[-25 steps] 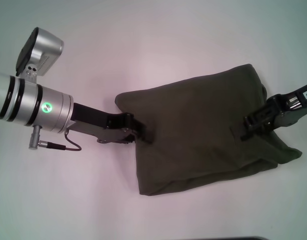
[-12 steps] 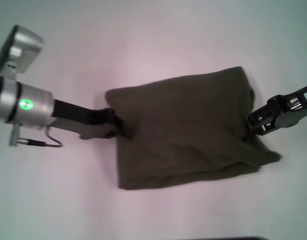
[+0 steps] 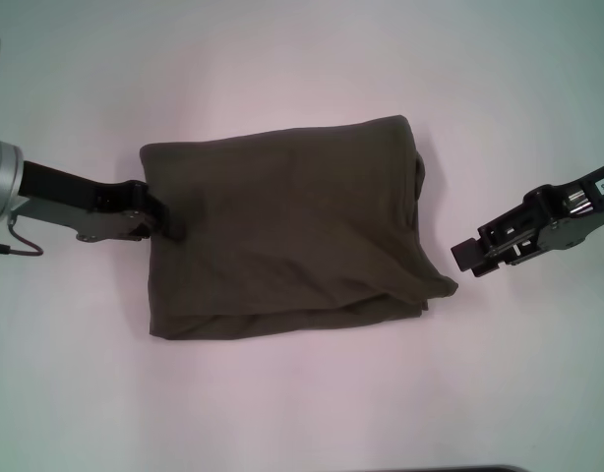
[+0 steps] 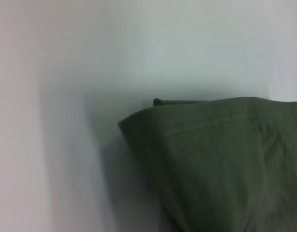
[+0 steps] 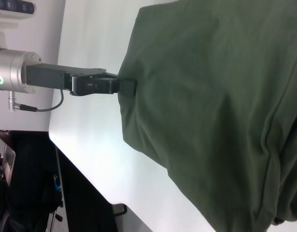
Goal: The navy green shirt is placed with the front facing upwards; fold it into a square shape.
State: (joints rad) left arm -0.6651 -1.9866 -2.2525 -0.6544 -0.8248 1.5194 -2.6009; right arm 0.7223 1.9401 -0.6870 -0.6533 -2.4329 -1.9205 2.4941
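Navy green shirt (image 3: pixel 282 226) sits mid-frame on the white bench (image 3: pixel 282 59), folded roughly square. Left gripper (image 3: pixel 162 224) is clenched on its left edge; right gripper (image 3: pixel 469 259), jaws released, is just off it. Soft, floppy cotton, so I'd grab edges or corners.

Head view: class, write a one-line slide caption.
Left gripper grips the folded navy green shirt; right gripper sits apart.

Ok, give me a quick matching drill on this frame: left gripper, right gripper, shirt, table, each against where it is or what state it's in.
Things:
1. left gripper
2. right gripper
3. navy green shirt
4. table

States:
A. folded into a rough rectangle
B. at the shirt's left edge
C. white, bare around the cloth
D. off the cloth, beside its right edge

Pairs: 1-B, 2-D, 3-A, 4-C
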